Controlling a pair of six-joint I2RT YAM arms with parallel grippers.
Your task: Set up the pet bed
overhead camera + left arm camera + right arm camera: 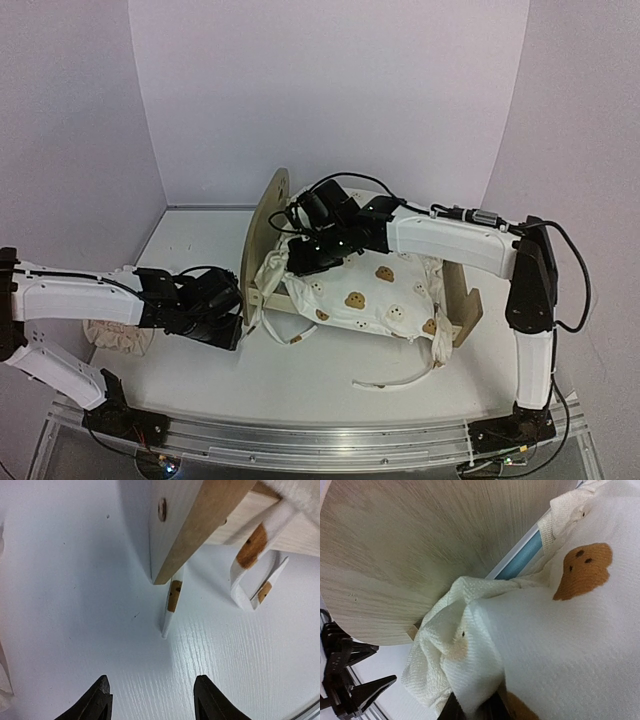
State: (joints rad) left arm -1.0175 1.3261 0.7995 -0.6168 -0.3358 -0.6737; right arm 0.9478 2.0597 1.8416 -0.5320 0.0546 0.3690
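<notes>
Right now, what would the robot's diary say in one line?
pet bed: quilt draped over it | left gripper: open, empty, beside its frame | right gripper: shut on quilt edge

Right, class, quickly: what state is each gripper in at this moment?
Left gripper: open, holding nothing.
Right gripper: closed on a fold of the quilt.

A: Where is the right gripper (305, 258) sitting?
B: It is pressing down on the quilt (365, 295) just beside the headboard (264, 232) of the pet bed (466, 305), possibly pinching cloth; its fingers are hiding from this angle.
A: And the left gripper (225, 326)?
B: It is hovering low near the headboard's front corner (a pillow (120, 338) is lying partly under the left arm (80, 298)).
</notes>
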